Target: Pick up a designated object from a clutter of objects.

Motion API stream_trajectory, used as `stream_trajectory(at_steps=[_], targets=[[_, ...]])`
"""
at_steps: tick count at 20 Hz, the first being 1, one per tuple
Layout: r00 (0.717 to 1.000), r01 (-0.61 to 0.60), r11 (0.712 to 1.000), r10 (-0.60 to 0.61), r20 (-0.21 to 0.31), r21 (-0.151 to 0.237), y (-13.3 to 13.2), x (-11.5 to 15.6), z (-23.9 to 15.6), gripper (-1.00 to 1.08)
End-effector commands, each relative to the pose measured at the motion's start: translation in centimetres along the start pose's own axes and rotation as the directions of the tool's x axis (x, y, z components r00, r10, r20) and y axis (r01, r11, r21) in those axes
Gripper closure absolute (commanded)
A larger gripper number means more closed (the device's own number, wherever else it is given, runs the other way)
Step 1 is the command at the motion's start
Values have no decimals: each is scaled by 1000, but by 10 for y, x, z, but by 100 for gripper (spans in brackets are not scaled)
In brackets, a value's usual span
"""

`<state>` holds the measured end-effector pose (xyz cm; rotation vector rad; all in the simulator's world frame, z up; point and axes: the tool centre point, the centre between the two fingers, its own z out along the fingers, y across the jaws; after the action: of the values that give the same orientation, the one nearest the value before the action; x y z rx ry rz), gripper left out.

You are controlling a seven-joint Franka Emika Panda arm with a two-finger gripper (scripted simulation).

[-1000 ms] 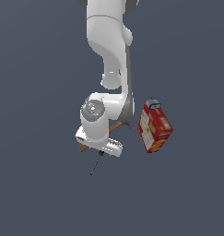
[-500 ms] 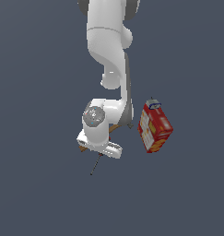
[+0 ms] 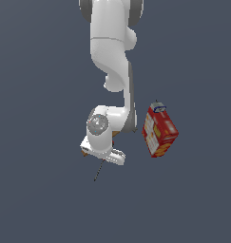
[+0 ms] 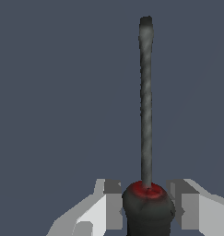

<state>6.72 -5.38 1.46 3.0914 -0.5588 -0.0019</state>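
The wrist view shows what the exterior view hides: the screwdriver [image 4: 146, 115] seen lengthwise, its black handle with a red collar sitting between the two pale fingers [image 4: 111, 203] of the gripper [image 4: 147, 205], and its slim dark shaft running straight away from the camera to a flat tip. The fingers stand on either side of the handle, very close to it, but whether they actually press on it cannot be told from this angle, so the claw's state stays uncertain. In the exterior view the arm [image 3: 112, 57] reaches down from the top of the picture and its wrist covers the gripper [image 3: 103, 159] and the handle; only the thin shaft of the screwdriver [image 3: 99, 171] pokes out below the wrist, slanting toward the exterior view's left. That view alone shows the red box [image 3: 159, 131] with yellow print, standing tilted to the exterior view's right of the wrist and apart from it. A small tan sliver shows at the wrist's left edge, too little to name. The surface [image 3: 41, 190] is a plain, even blue-grey plane that fills both views, with no edges, walls or other room features visible.
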Motion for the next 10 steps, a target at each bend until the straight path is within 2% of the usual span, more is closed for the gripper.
stream_trajectory(at_steps=[1,10], targets=[[1000,0,1000,0,-1,0,0,0,0,108],[1000,-1,1000,1,-1,0,1,0,-1,108]])
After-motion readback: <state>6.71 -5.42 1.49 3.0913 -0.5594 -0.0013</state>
